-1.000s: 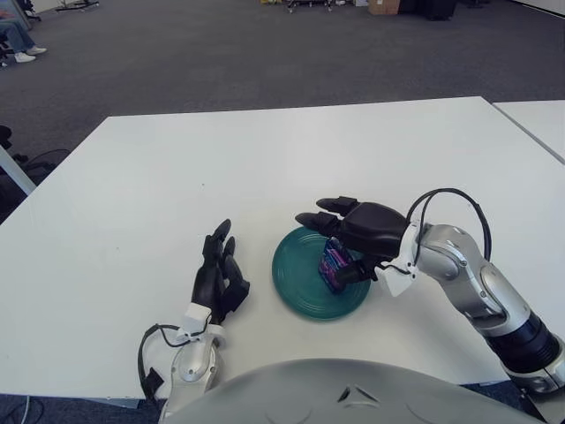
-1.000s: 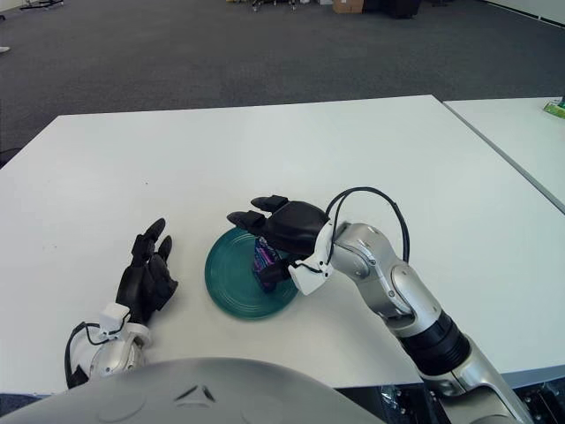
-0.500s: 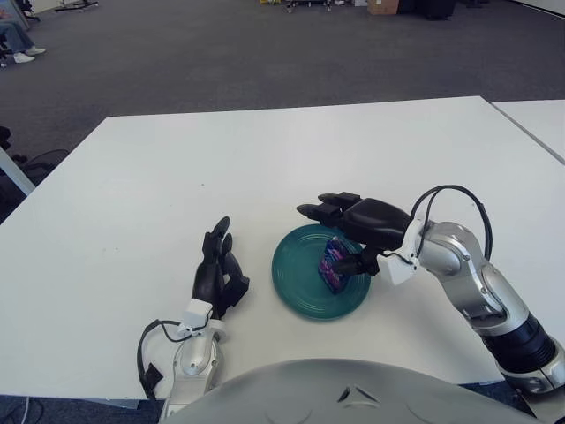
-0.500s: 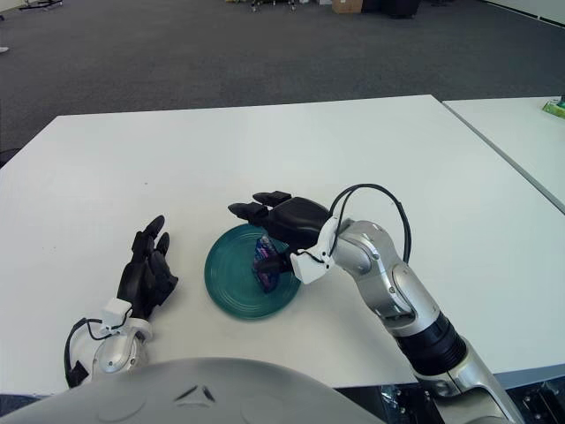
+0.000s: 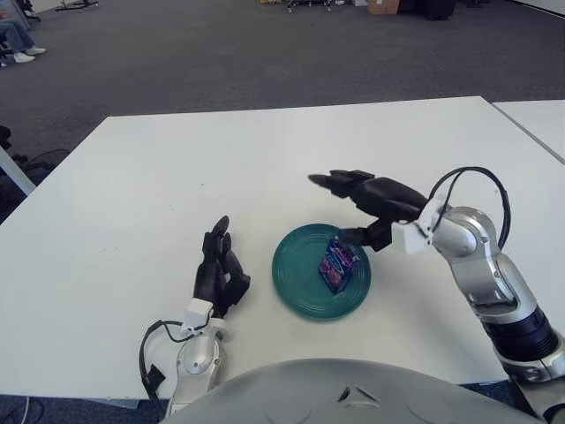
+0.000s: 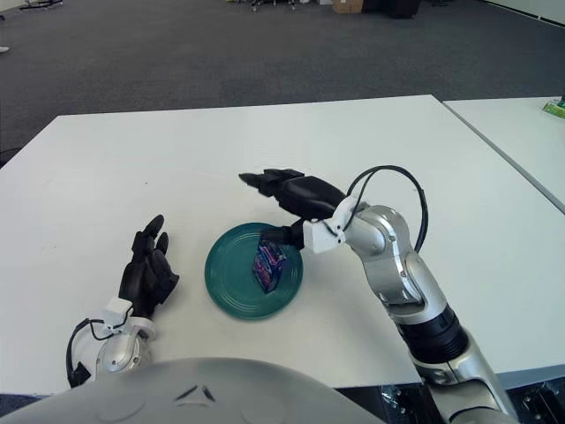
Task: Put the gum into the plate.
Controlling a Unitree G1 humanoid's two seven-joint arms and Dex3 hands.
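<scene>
No readable text, label, brand, number or sign anywhere. Gum pack (image 5: 337, 264) in plate (image 5: 300, 287): purple-blue print on wrapper, lettering too small to make out. Desk (image 5: 132, 194) bare of markings. Both arms: no legible marking.
</scene>
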